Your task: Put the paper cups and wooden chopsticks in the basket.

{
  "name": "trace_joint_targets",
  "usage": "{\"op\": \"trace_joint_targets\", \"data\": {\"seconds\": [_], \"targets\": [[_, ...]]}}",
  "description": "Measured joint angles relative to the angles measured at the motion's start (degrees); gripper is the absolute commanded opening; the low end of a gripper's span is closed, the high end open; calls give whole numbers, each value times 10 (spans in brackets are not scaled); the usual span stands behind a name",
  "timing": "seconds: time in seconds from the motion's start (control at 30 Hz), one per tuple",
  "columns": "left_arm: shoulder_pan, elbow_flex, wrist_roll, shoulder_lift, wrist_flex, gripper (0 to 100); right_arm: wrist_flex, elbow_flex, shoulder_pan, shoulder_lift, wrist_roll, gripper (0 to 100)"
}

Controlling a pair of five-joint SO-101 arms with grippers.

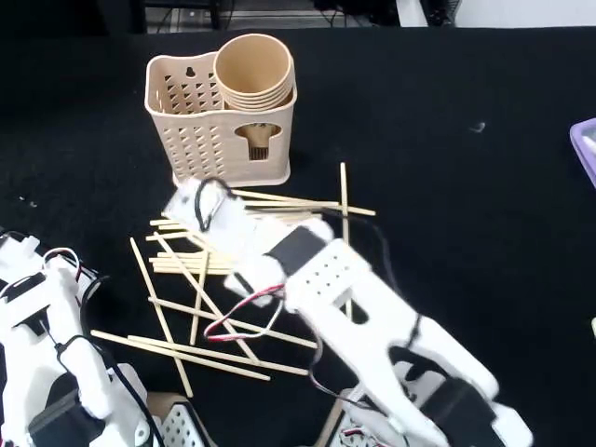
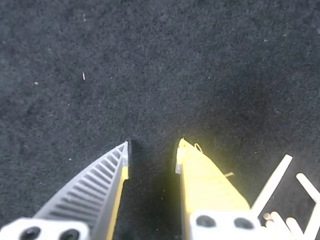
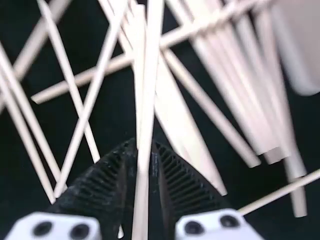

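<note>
Wooden chopsticks point(image 1: 186, 265) are lying scattered over the black cloth point(image 1: 447, 186) in front of the basket point(image 1: 219, 149). They are criss-crossing one another, with a few forming a loose bundle, and all are still outside the basket. The paper cups point(image 1: 253, 67) are sitting nested in the basket's right-hand compartment, their rims standing above its wall.

The right arm point(image 1: 345, 289) is stretching diagonally from the near right corner across the pile, its head lying low just in front of the basket. The right gripper point(image 3: 142, 145) is pinching two sticks. The sticks are running lengthwise between the two dark ribbed jaws, which are pressing against them from both sides. Many other sticks are fanning out and crossing close beneath and beside the held ones, so they are lying among them rather than apart.

The left arm point(image 1: 47, 326) is folded at the near left edge, beside the outer ends of the pile. The left gripper point(image 2: 152, 145) is pointing down at bare cloth with its jaws spread and nothing between them; a few stick ends point(image 2: 272, 185) are lying just beside its yellow jaw.

Red and black wires point(image 1: 242, 321) are looping off the right arm over several sticks — and a purple object point(image 1: 585, 144) is sitting at the far right edge, well apart from everything else.
</note>
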Motion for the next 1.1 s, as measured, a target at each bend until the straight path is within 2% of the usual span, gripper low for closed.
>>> {"op": "trace_joint_targets", "data": {"seconds": [0.23,0.57,0.73,0.9,1.1], "targets": [[0,0,0,0,0,162,12,-158,0,-28,4,11],[0,0,0,0,0,162,-174,-361,0,80,0,11],[0,0,0,0,0,162,-256,-476,37,176,-89,11],[0,0,0,0,0,162,-279,-592,78,291,-189,12],[0,0,0,0,0,162,-279,-743,87,419,-207,12]]}}
